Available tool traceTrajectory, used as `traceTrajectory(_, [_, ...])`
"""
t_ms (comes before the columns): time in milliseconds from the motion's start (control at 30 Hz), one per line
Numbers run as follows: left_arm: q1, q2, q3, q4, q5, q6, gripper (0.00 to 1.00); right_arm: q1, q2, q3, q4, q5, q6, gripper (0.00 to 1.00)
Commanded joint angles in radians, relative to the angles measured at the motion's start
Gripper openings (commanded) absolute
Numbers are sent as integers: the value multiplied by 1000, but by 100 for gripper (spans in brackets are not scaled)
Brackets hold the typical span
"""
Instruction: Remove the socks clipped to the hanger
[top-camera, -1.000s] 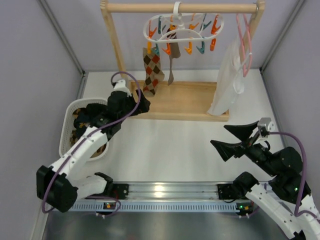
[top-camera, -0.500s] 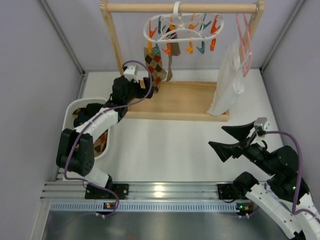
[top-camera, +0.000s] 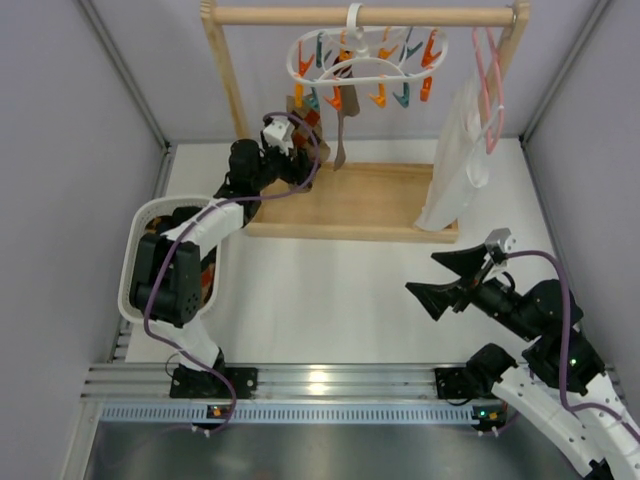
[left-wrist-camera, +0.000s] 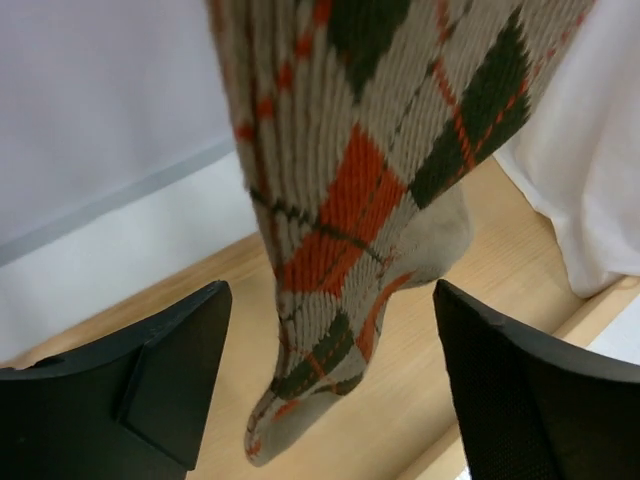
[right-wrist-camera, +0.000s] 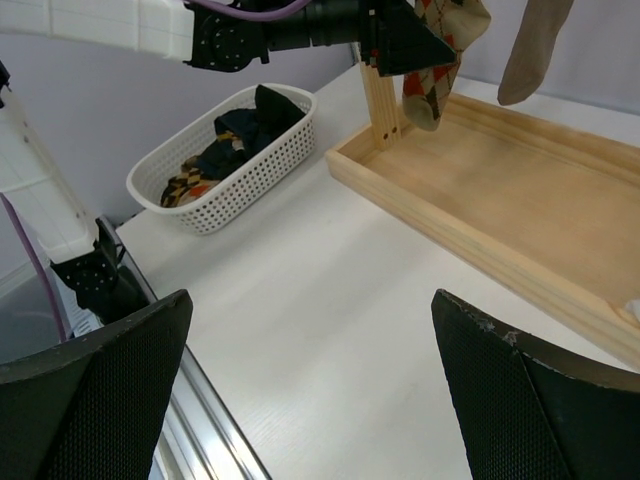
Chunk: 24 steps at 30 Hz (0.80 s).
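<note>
Left wrist view: your left claw is spread wide, both black fingers apart and holding nothing. The argyle sock hangs down right between them; you can't tell if either pad touches it. The toe dangles just above the wooden tray.

From the top camera the left claw sits up at the far edge of the table, left of centre, against that argyle sock. A plain grey-brown sock hangs just beside it. Both are clipped to the white ring hanger, which hooks on the wooden rail. Orange and teal pegs dangle round the ring. A white garment on a pink hanger hangs at the rail's right end.

The white basket sits by the left edge with loose socks in it, dark and argyle.

Your right claw is wide open too, empty, above the table toward the near right corner, well apart from the hanger.
</note>
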Motion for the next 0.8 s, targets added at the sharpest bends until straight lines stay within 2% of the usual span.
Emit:
traceTrajectory(0, [4, 13, 62, 87, 39, 13, 83, 7, 31, -2, 74, -26, -10, 99])
traceTrajectory(33, [3, 18, 57, 99, 43, 0, 63, 7, 31, -9, 88, -28, -5, 99])
traceTrajectory(100, [1, 15, 46, 120, 30, -41, 31, 7, 32, -17, 99, -28, -3, 99])
traceTrajectory(133, [-1, 15, 39, 130, 27, -53, 12, 7, 35, -18, 102, -26, -3, 99])
traceTrajectory(200, [-4, 7, 20, 151, 15, -75, 1, 8, 40, -15, 104, -28, 1, 99])
traceTrajectory(300, [-19, -28, -16, 153, -19, -102, 0, 7, 37, -6, 99, -31, 9, 99])
traceTrajectory(467, [-100, -145, -113, 150, -219, -184, 0, 7, 15, 1, 124, -23, 43, 99])
traceTrajectory(633, [-267, -295, -233, 142, -538, -213, 0, 7, 20, 27, 139, 0, 78, 99])
traceTrajectory(733, [-388, -323, -241, 82, -692, -207, 0, 7, 29, 58, 124, 18, 81, 100])
traceTrajectory(767, [-421, -320, -222, 58, -792, -193, 0, 8, 37, 66, 119, 28, 83, 99])
